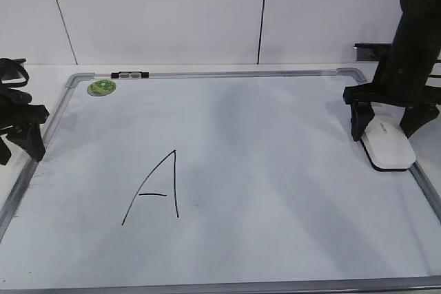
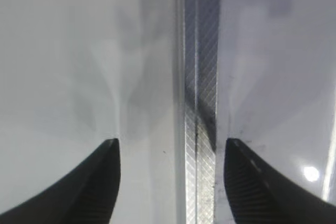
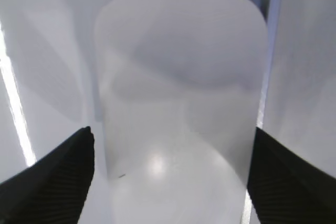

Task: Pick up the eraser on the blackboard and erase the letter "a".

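Observation:
The eraser (image 1: 389,146), a white rounded block, lies on the blackboard (image 1: 275,163) near its right edge. My right gripper (image 1: 386,131) is open and low over it, with one finger on each side. In the right wrist view the eraser (image 3: 181,93) fills the space between the open fingers (image 3: 170,174). My left gripper (image 1: 21,151) is open and empty over the board's left frame (image 2: 199,103), as the left wrist view (image 2: 170,163) shows. A large capital "A" (image 1: 155,187) in black marker is on the board's left half. No small lowercase "a" shows in any view.
A round green sticker (image 1: 102,87) sits in the board's far left corner. A small black-and-silver clip (image 1: 129,74) is on the far frame. The grey frame runs all round the board. A white wall stands behind.

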`<state>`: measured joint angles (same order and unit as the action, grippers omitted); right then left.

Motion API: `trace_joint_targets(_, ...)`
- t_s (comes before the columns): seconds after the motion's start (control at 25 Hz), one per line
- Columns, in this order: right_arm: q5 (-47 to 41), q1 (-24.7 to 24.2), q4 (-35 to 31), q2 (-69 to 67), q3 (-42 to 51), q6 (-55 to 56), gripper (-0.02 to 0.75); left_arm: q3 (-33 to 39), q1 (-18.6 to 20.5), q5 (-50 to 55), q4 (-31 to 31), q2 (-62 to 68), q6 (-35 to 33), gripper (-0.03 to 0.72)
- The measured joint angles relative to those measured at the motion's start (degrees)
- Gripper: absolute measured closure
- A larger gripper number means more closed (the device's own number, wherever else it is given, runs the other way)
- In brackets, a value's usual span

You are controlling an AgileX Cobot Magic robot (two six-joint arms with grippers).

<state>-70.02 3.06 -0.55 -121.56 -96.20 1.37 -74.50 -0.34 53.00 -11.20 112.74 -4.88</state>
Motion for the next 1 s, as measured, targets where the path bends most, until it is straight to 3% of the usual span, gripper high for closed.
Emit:
trace_joint_targets(0.52, 0.0, 0.0, -0.4, 1.7, -3.7, 0.0, 0.076, -7.3, 0.0, 6.3, 2.1, -5.7, 0.5, 0.188)
trace_joint_targets(1.0, -0.1, 0.0, -0.4, 14.6, -3.7, 0.1, 0.076, -7.9, 0.0, 10.6, 2.4, -14.7, 2.4, 0.186)
